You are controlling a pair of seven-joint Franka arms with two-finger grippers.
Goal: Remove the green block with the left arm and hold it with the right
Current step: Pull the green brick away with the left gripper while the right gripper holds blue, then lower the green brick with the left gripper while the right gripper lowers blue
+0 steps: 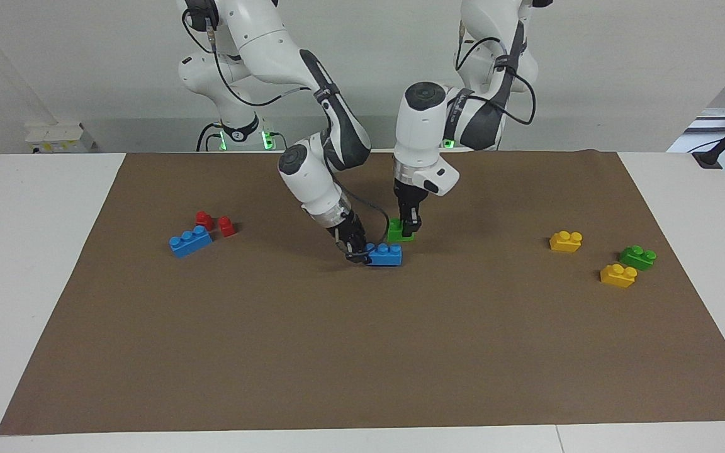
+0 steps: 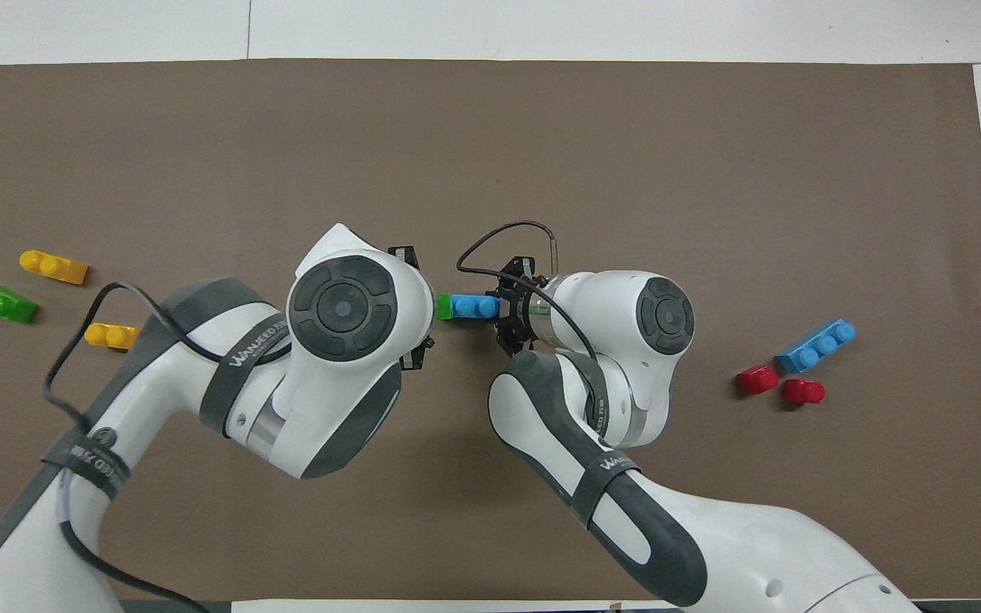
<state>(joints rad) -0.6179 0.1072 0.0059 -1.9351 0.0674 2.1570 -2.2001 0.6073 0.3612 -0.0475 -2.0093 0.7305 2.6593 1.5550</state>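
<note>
Brown paper covers most of the white table (image 1: 41, 264), and a pale wall stands at the robots' end.

Near the middle of the paper, the left pincer (image 1: 410, 225) points straight down and its dark fingers are closed on the green block (image 1: 398, 231), which is held well above the paper. In the overhead view only a small edge of the green block (image 2: 444, 306) shows, because the left arm's wrist covers the rest.

Lower down, toward the right arm's end of the table, lies a blue brick (image 1: 384, 254) with three studs. The right pincer (image 1: 357, 251) comes in at a slant and grips this blue brick at the end that is away from the green block. In the overhead view the blue brick (image 2: 475, 306) lies in one line with the green block, seeming to touch it.

Toward the left arm's end of the table lie a second green brick (image 1: 637, 257) and two yellow bricks (image 1: 566, 241), all well apart from the pincers. Toward the right arm's end lie another blue brick (image 1: 190, 241) and two small red pieces (image 1: 215, 223) just beside it.
</note>
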